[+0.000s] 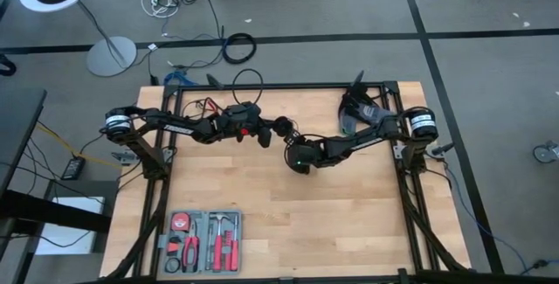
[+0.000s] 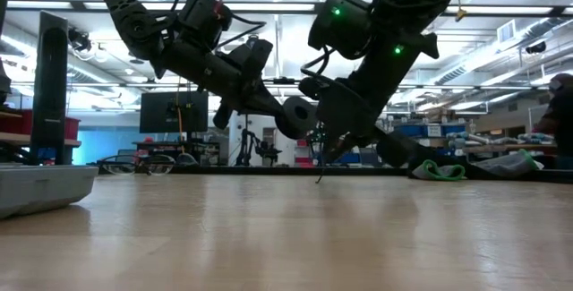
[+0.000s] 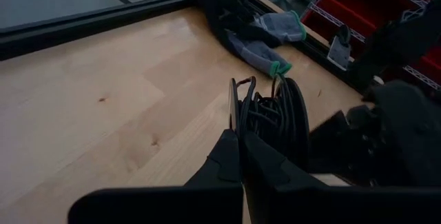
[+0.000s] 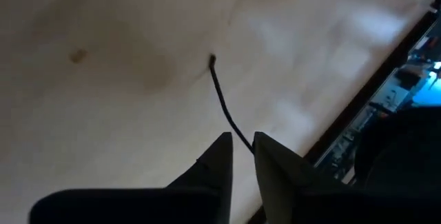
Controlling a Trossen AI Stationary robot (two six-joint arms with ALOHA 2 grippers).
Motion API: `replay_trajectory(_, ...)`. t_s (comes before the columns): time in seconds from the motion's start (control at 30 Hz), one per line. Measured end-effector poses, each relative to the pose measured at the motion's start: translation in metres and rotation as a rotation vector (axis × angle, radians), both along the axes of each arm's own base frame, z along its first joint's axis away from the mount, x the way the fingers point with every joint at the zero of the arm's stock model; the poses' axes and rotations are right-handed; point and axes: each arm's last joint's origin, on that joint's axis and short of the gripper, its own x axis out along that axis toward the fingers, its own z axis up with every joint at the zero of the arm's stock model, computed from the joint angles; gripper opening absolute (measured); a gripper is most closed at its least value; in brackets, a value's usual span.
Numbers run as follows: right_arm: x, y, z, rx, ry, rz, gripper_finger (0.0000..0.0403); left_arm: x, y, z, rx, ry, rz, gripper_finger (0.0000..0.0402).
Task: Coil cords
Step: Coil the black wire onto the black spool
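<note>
cords (image 3: 270,111), wound into a tight black bundle, hang above the middle of the tabletop (image 1: 349,223), pinched in the clenched jaws of the left gripper (image 3: 241,156). a loose tail (image 4: 224,103) runs through the narrow gap of the right gripper (image 4: 241,148); whether those jaws pinch it or merely guide it i cannot tell. to do this step well, keep the tail lightly taut and lay each turn beside the last, the bundle held steady. only the right wrist and low views show the tail's free end; only the left wrist view shows the windings. gloves (image 3: 265,34) lie far right.
</note>
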Motion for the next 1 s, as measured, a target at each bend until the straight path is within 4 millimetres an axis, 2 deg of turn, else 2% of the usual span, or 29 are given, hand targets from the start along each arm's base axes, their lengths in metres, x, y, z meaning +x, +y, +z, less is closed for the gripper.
replay_trajectory(0.3,0.002,-0.003,0.002,-0.046,0.015,0.035,0.0099,0.000,0.000,0.000,-0.001,0.001,-0.003,0.0001)
replay_trajectory(0.63,0.001,-0.026,0.001,-0.098,0.097,0.064,0.0098,0.001,-0.001,0.001,-0.013,-0.012,-0.044,0.0001)
replay_trajectory(0.77,0.001,-0.027,0.001,-0.102,0.101,0.067,0.0078,0.001,-0.001,0.001,-0.013,-0.012,-0.045,0.0001)
replay_trajectory(0.93,0.001,-0.026,0.001,-0.077,0.081,0.043,0.0012,0.001,-0.001,0.001,-0.013,-0.016,-0.048,0.0001)
replay_trajectory(1.0,0.000,-0.026,0.000,-0.063,0.089,0.050,0.0008,0.001,-0.001,0.001,-0.011,-0.020,-0.047,0.0001)
